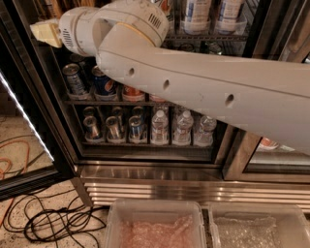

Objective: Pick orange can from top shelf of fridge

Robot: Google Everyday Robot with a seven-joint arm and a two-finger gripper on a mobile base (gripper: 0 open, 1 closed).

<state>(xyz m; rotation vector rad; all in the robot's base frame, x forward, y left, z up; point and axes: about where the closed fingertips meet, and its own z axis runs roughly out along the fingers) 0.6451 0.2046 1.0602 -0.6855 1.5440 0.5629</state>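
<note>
My gripper (45,34) is at the upper left, inside the open fridge (145,177), with its cream tip pointing left. My white arm (203,92) crosses the view from the right and hides much of the racks. Just above the gripper, at the top edge, a sliver of golden-brown streaked can (51,7) shows; it is likely the orange can, mostly cut off. The top shelf (203,37) shows to the right of the arm, with tall white cans (194,12) on it.
Short soda cans (76,80) stand on the middle rack. Below are more cans (114,129) and water bottles (183,128). The open glass door with a light strip (24,121) is at the left. Cables (58,223) lie on the floor. Two plastic bins (155,227) sit in front.
</note>
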